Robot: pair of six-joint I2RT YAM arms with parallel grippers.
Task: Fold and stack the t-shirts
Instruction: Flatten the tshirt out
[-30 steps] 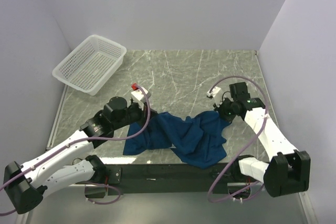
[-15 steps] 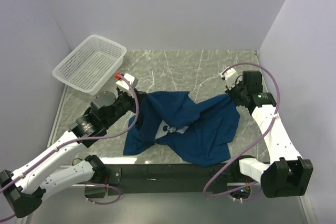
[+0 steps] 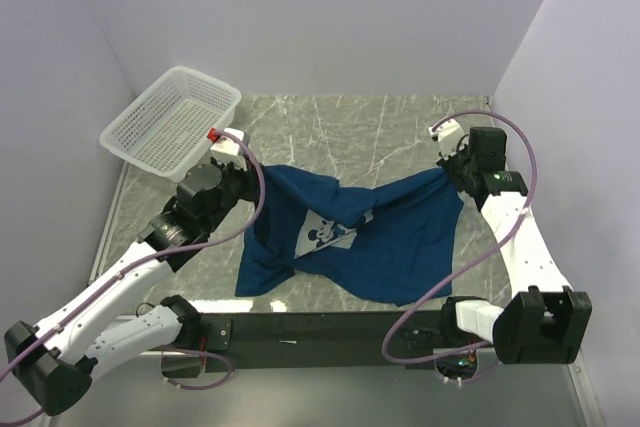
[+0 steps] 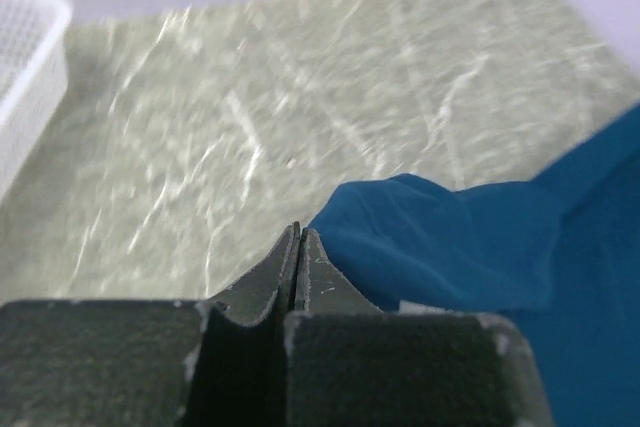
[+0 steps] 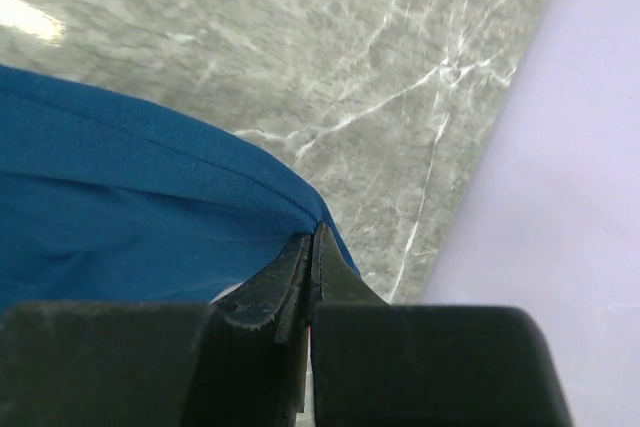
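The dark blue t-shirt lies with its lower hem close to the near edge of the table, its mouse print showing left of centre. Farther in, the left gripper and right gripper each pinch an upper corner, jaws closed tight on the cloth, and the top edge sags between them. Beyond, open marble runs to the back wall, with the white basket at the far left, near the left gripper.

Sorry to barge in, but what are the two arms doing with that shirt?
Each arm grips one edge of the dark blue t-shirt: the left gripper and the right gripper are both shut on it, holding it spread wide over the table. Its mouse print faces up. It is not yet folded.
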